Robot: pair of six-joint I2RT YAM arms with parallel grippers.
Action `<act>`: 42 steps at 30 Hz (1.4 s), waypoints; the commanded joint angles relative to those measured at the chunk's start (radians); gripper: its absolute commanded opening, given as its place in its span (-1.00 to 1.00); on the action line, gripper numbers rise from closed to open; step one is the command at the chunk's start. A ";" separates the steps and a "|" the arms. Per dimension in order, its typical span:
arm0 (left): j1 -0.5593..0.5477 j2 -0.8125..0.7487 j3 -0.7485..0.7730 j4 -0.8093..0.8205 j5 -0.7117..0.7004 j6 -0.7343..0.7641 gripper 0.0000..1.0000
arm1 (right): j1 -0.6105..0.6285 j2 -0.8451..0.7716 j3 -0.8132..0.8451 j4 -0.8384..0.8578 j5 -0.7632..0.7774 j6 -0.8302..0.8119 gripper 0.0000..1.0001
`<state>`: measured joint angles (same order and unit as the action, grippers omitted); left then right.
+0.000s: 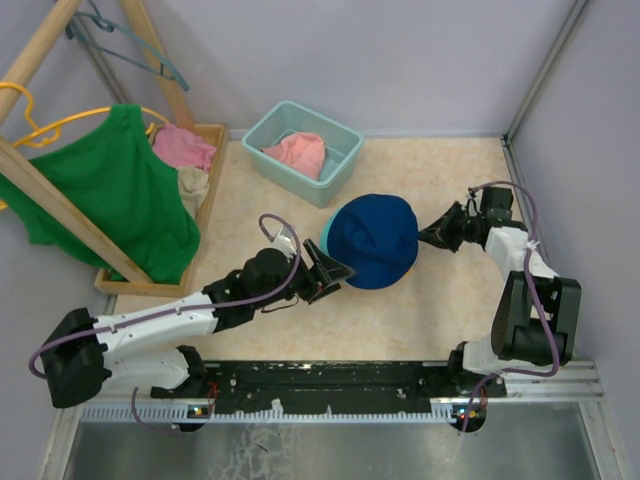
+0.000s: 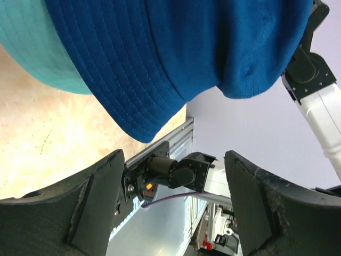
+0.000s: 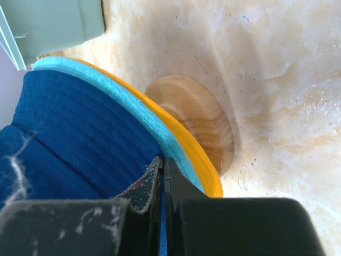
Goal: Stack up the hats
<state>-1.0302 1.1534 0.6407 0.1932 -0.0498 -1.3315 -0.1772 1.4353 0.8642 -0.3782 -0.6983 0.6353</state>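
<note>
**Top view:** The navy hat (image 1: 372, 240) sits at the centre of the frame as the top layer of a pile on the table (image 1: 420, 330). The left gripper (image 1: 328, 272) nears its lower-left brim, fingers spread wide and holding nothing. The right gripper (image 1: 437, 232) meets the brim from the right. Above the pile, a crumpled pink cloth (image 1: 298, 152) lies in the bin (image 1: 262, 128), well apart from the hats.

**Left wrist view:** Both dark fingers (image 2: 80, 213) stand far apart at the bottom of the frame with open air between them. The navy brim hangs across the top, and the teal hat (image 2: 37, 58) shows beneath it at the upper left. The gripper is moving slowly in towards the fabric, probably to grip the brim.

**Right wrist view:** The fingers at the bottom centre are pressed nearly together, with a thin strip of blue fabric caught between them. That suggests a pinch on the navy brim to tug it into line. Below that brim run the teal edge and then the orange hat (image 3: 186, 144), its rim nested tightly under the teal. All of them rest over a round wooden stand (image 3: 197, 112), which appears to keep the pile centred.
</note>
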 commanded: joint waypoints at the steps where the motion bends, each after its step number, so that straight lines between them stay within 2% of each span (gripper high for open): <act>1: -0.009 0.010 -0.020 0.009 -0.072 -0.034 0.65 | 0.001 0.000 0.047 0.005 -0.003 -0.012 -1.00; 17: -0.062 0.156 0.004 0.256 -0.208 0.018 0.67 | 0.002 -0.023 0.034 -0.032 0.002 -0.020 -1.00; 21: -0.063 0.168 0.001 0.257 -0.220 0.014 0.62 | 0.001 -0.036 0.016 -0.031 -0.001 -0.017 -1.00; 26: -0.064 0.153 -0.021 0.248 -0.250 0.020 0.24 | 0.002 -0.054 0.011 -0.044 0.000 -0.020 -1.00; 33: -0.064 0.096 -0.082 0.224 -0.331 0.019 -0.46 | 0.005 -0.069 -0.002 -0.042 0.002 -0.016 -1.00; 35: -0.059 0.092 -0.101 0.235 -0.346 0.020 -0.60 | 0.007 -0.074 -0.004 -0.047 0.002 -0.017 -1.00; 37: -0.035 0.088 -0.113 0.231 -0.314 0.012 -0.63 | 0.006 -0.080 -0.001 -0.060 0.005 -0.028 -1.00; 38: -0.018 0.087 -0.121 0.237 -0.276 0.015 -0.63 | 0.008 -0.087 0.004 -0.070 0.014 -0.035 -0.76; 39: 0.002 0.085 -0.127 0.237 -0.250 0.017 -0.63 | 0.007 -0.096 0.009 -0.081 0.029 -0.043 -0.60; 42: 0.089 0.106 -0.128 0.258 -0.096 0.035 -0.61 | -0.002 -0.120 0.042 -0.129 0.077 -0.081 -0.29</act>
<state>-1.0283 1.2594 0.5278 0.4198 -0.2901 -1.3193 -0.1722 1.3804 0.8581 -0.4629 -0.6682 0.6102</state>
